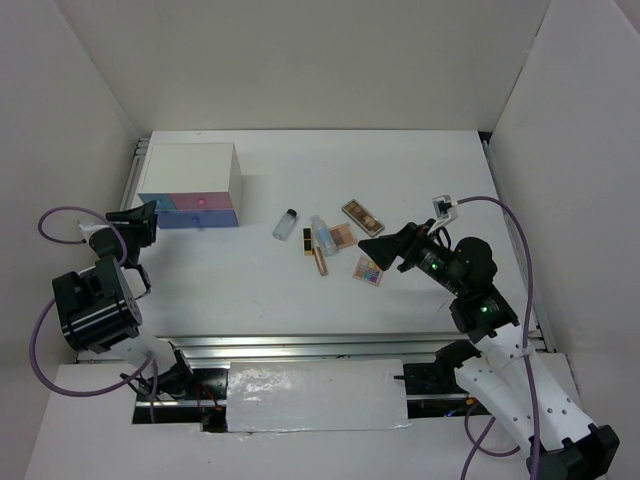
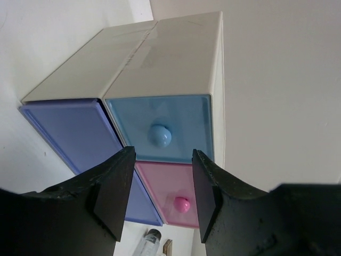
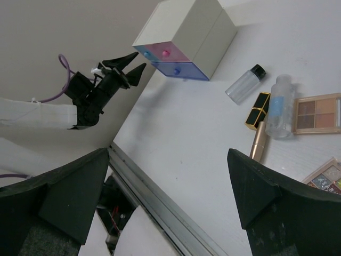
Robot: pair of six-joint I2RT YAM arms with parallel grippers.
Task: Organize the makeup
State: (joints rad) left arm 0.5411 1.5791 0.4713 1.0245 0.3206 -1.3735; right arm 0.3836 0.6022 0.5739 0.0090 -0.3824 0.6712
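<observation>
The makeup lies in a loose cluster at mid-table: a small clear dark-capped bottle (image 1: 286,223) (image 3: 244,84), a clear tube (image 1: 322,235) (image 3: 279,106), a black-gold lipstick (image 1: 307,241), a slim gold stick (image 1: 321,262) (image 3: 259,143), a brown palette (image 1: 362,216), a pinkish-tan palette (image 1: 343,236) (image 3: 318,113) and a multicoloured palette (image 1: 368,270) (image 3: 326,178). My right gripper (image 1: 383,252) (image 3: 168,181) hovers wide open just right of the cluster, holding nothing. My left gripper (image 1: 148,222) (image 2: 161,194) is open and empty. It faces the drawer fronts, close to the light-blue knob.
A white box (image 1: 190,172) (image 2: 160,58) (image 3: 186,32) stands at the back left with a blue drawer (image 2: 160,128), a pink one and a purple one, all shut. White walls enclose the table on three sides. A metal rail (image 1: 340,345) runs along the near edge.
</observation>
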